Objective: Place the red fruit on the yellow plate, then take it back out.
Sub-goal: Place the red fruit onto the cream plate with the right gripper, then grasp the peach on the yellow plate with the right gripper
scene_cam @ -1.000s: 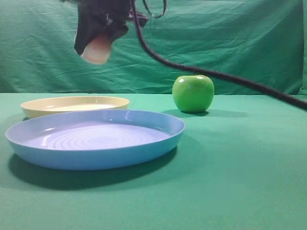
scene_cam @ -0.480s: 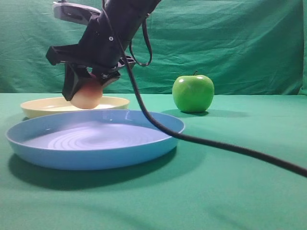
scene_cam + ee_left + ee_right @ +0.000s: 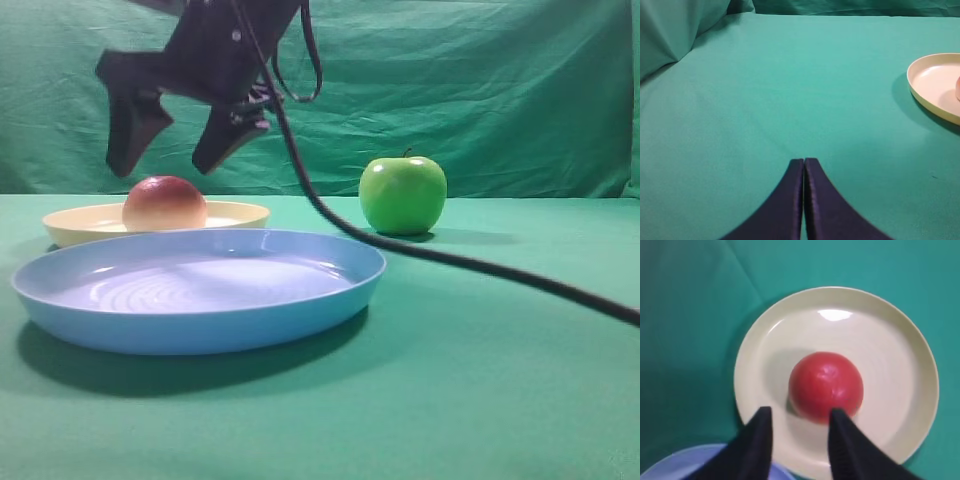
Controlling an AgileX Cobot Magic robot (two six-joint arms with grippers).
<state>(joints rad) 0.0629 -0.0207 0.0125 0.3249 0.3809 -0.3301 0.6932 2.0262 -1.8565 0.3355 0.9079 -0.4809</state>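
The red fruit (image 3: 164,203) (image 3: 826,385) rests in the middle of the yellow plate (image 3: 235,214) (image 3: 892,340), free of any grip. My right gripper (image 3: 176,150) (image 3: 800,415) hangs open above it, its two dark fingers spread wide with nothing between them. In the left wrist view my left gripper (image 3: 804,161) is shut and empty over bare green cloth, with the yellow plate's rim (image 3: 927,97) at the right edge. The left gripper does not show in the exterior view.
A larger light-blue plate (image 3: 330,300) sits in front of the yellow one, its edge showing in the right wrist view (image 3: 700,462). A green apple (image 3: 402,194) stands at the back right. A black cable (image 3: 480,268) trails across the cloth to the right.
The right gripper lowered the red fruit onto the yellow plate, let go of it, opened and rose a little above it.
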